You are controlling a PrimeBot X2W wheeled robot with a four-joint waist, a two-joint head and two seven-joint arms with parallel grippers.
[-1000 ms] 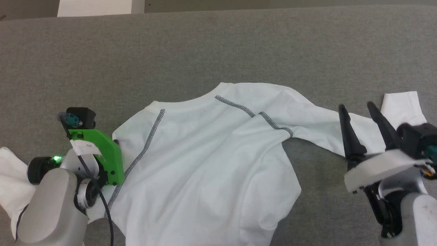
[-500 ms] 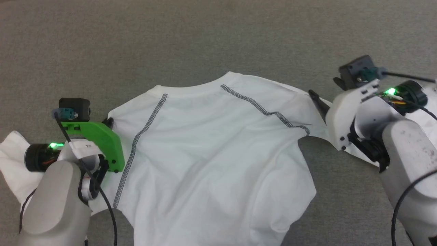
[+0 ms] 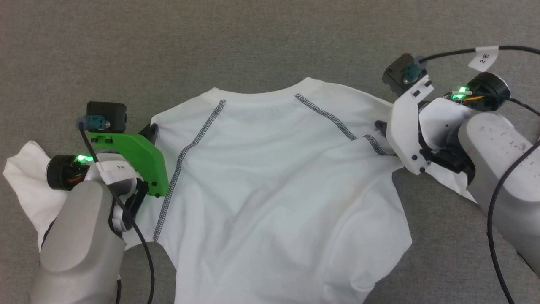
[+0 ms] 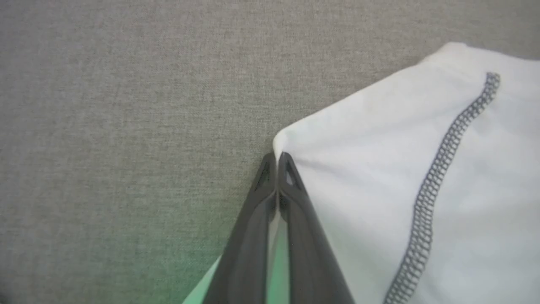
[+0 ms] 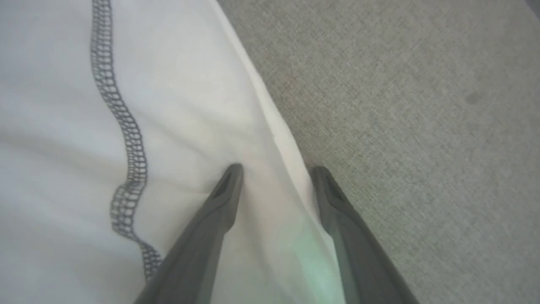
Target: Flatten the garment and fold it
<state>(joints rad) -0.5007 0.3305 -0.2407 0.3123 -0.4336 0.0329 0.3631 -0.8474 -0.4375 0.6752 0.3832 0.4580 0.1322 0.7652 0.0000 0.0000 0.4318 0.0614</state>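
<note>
Pinching the garment [image 3: 274, 181] at its left shoulder edge with the left gripper [image 4: 276, 157], fingers closed on the fabric. Straddling the right shoulder edge with the right gripper [image 5: 276, 171], fingers apart, not yet clamping. Lying spread mid-scene on the grey surface [image 3: 270, 38], collar far, hem near, leaving open room left, right and far for stretching.

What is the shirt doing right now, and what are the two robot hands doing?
garment, spread on the grey surface, a bit wrinkled, not folded.
left gripper, shut, pinching the garment's shoulder edge.
right gripper, open, fingers astride the garment's other shoulder edge, not pinching yet.
</note>
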